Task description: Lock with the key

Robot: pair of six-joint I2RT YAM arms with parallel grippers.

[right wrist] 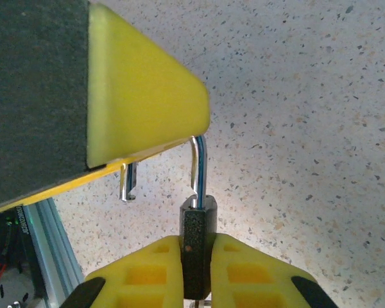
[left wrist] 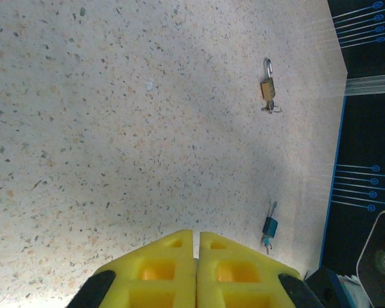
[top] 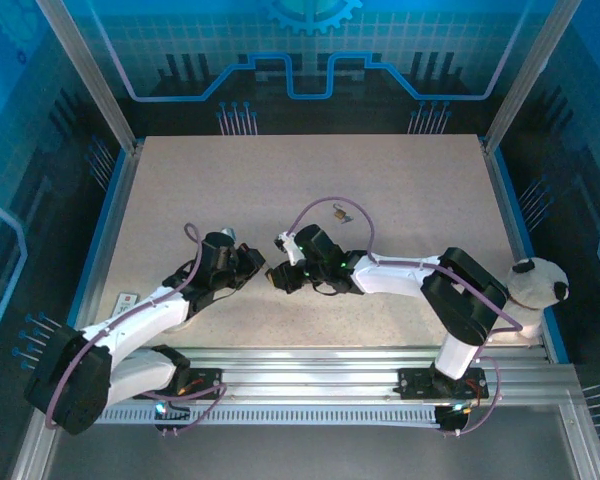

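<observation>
Right gripper tight on black padlock body, shackle open; left gripper fully together, empty.

The far half of the table lies open from left edge to right edge, save a brass padlock near the centre beside a purple cable loop. Toward the near edge the left gripper and right gripper almost meet, a dark padlock clamped in the right one. A plush toy blocks the right edge; a white card lies at the left.
</observation>
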